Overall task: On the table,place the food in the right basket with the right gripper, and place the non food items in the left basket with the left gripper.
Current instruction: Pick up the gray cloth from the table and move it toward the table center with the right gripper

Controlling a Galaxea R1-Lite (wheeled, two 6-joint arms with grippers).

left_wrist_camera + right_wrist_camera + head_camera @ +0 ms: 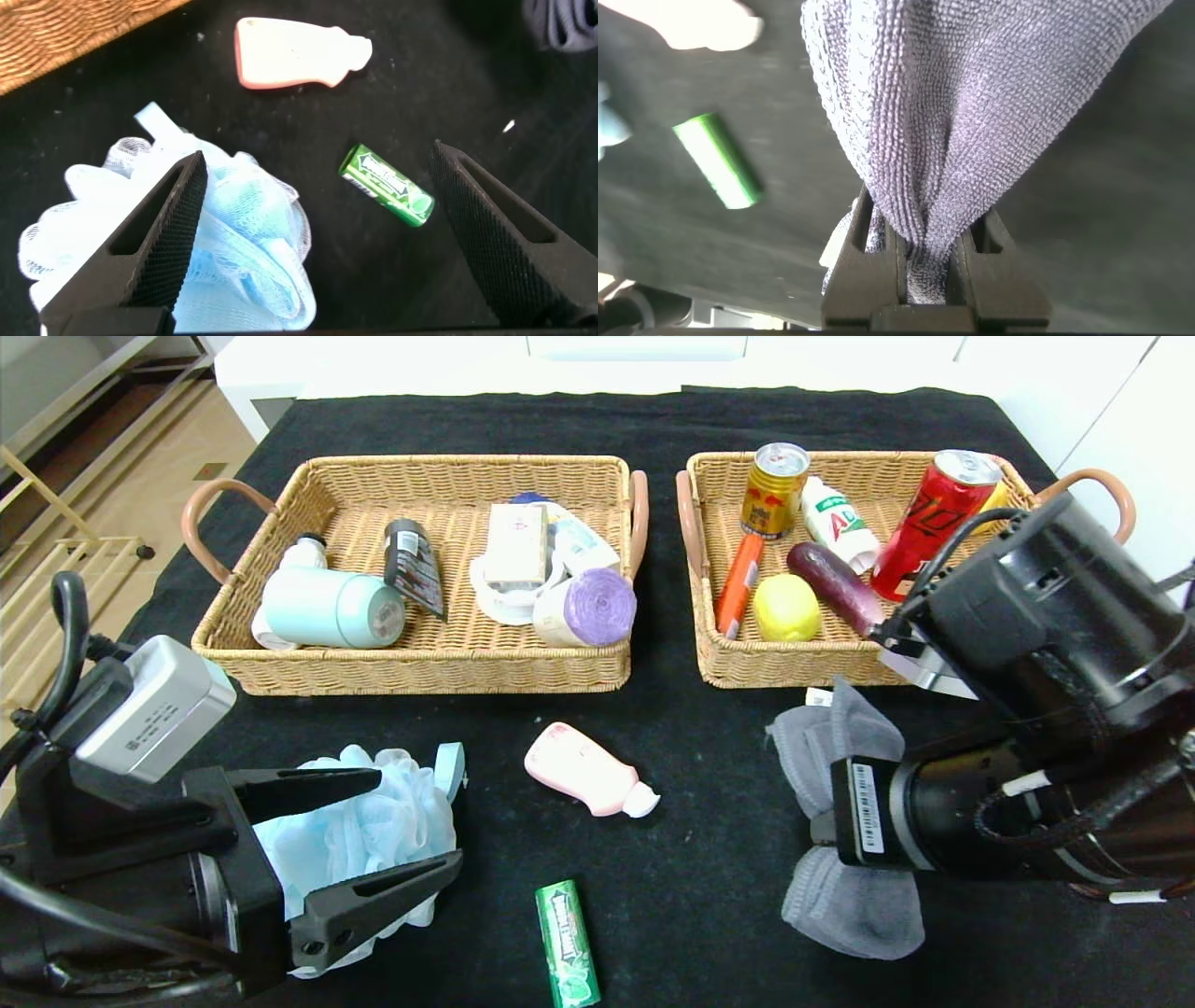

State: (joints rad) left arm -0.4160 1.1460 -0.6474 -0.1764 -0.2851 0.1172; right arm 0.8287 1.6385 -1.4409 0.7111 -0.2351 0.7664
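My right hand [924, 266] is clamped on the grey towel [845, 821], pinched between its fingers above the tabletop [709, 896] in front of the right basket [840, 667]. My left hand [411, 831] stands spread wide around the blue bath pouf [373, 821]. The pink bottle [588, 770] and green gum pack [567, 945] lie on the cloth between them

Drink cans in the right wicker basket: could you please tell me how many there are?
2: a gold drink can at the back left, a red drink can at the back right; the robot arm may hide others.
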